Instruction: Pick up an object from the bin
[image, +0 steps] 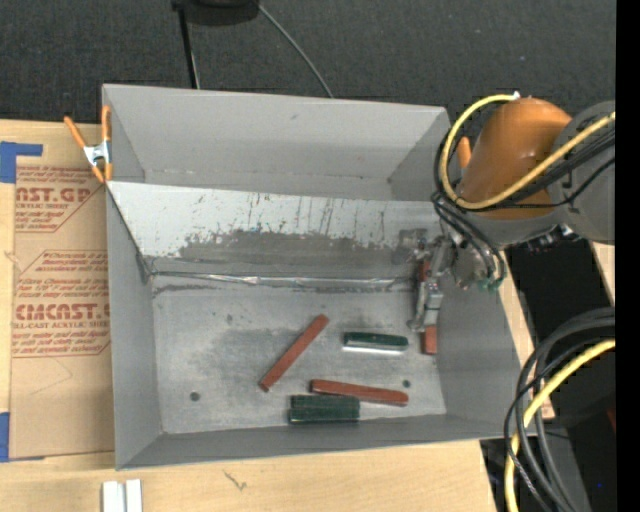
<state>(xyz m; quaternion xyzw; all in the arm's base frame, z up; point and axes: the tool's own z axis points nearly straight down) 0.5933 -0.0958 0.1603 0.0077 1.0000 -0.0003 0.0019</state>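
Farthest to the left of the end effector (427, 318), on the floor of the grey bin (220, 320), a reddish-brown stick (294, 352) lies on a slant. Lower down and somewhat nearer sits a dark green block (323, 409), with a second reddish-brown stick (359, 392) just beside it, lying nearly level. Close to the end effector's left is a dark green bar (376, 343) with a pale lower edge. Right at the end effector's lower tip, by the bin's right wall, is a small red piece (429, 341). I cannot tell whether it is gripped or only touched, nor how far the end effector is opened. Up and to its right is the arm's orange cover (505, 150), looped with yellow cables.
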